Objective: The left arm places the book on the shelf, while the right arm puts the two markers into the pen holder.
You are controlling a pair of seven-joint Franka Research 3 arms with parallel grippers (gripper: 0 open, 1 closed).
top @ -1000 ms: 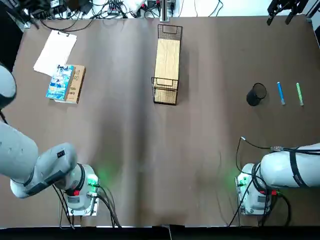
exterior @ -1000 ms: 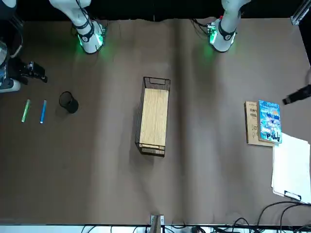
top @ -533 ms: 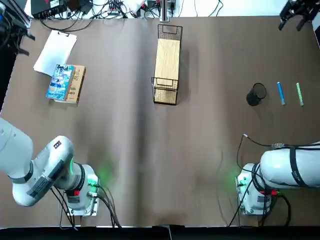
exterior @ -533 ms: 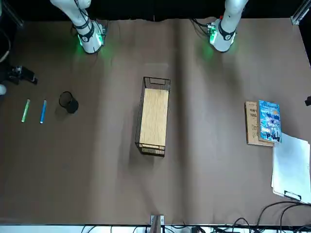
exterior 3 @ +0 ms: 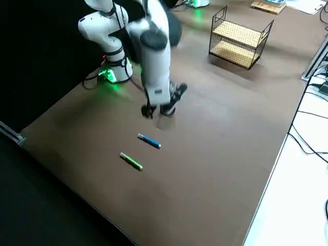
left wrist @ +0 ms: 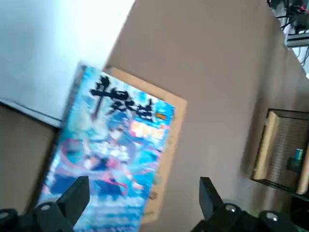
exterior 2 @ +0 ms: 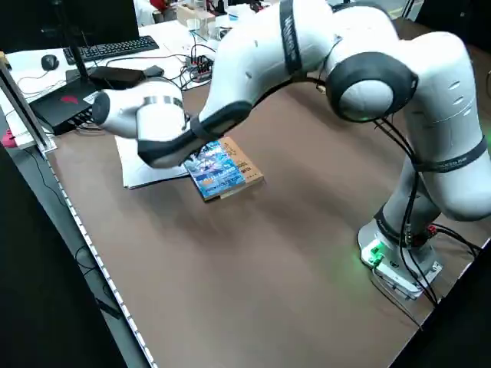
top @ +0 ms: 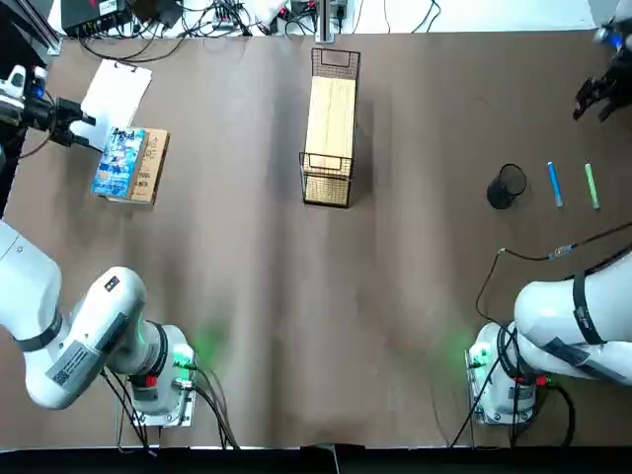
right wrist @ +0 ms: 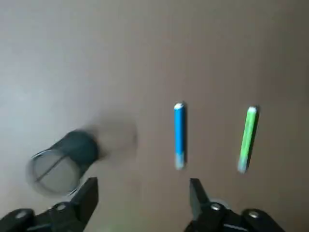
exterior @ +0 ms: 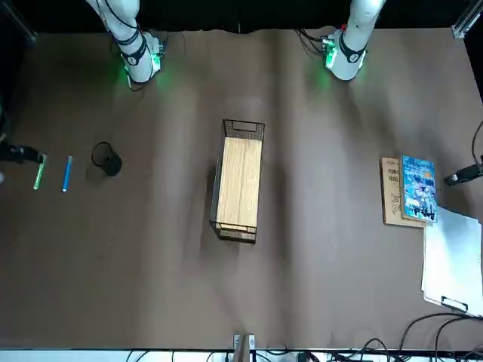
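The light-blue book (top: pixel 118 161) lies on a tan-brown book (top: pixel 151 166) at the table's far left. My left gripper (top: pixel 79 125) hovers just beyond its far-left corner, open and empty; in the left wrist view the book (left wrist: pixel 108 157) fills the space ahead of the gripper (left wrist: pixel 142 199). The blue marker (top: pixel 554 184) and green marker (top: pixel 592 186) lie side by side to the right of the black pen holder (top: pixel 507 186). My right gripper (top: pixel 589 99) hangs open above the table just beyond the markers; its wrist view shows the blue marker (right wrist: pixel 179 135), green marker (right wrist: pixel 247 139) and pen holder (right wrist: pixel 62 164) ahead. The shelf (top: pixel 330 126) stands at centre back.
A white clipboard paper (top: pixel 109 102) lies just behind the books. Cables and equipment (top: pixel 217 15) line the far edge. Both arm bases (top: pixel 158 380) glow green near the front edge. Brown table surface stretches between the shelf and the arms.
The left gripper has swung in from the far-left corner to beside the book. The right gripper has come from the far-right corner toward the markers. Nothing on the table has moved.
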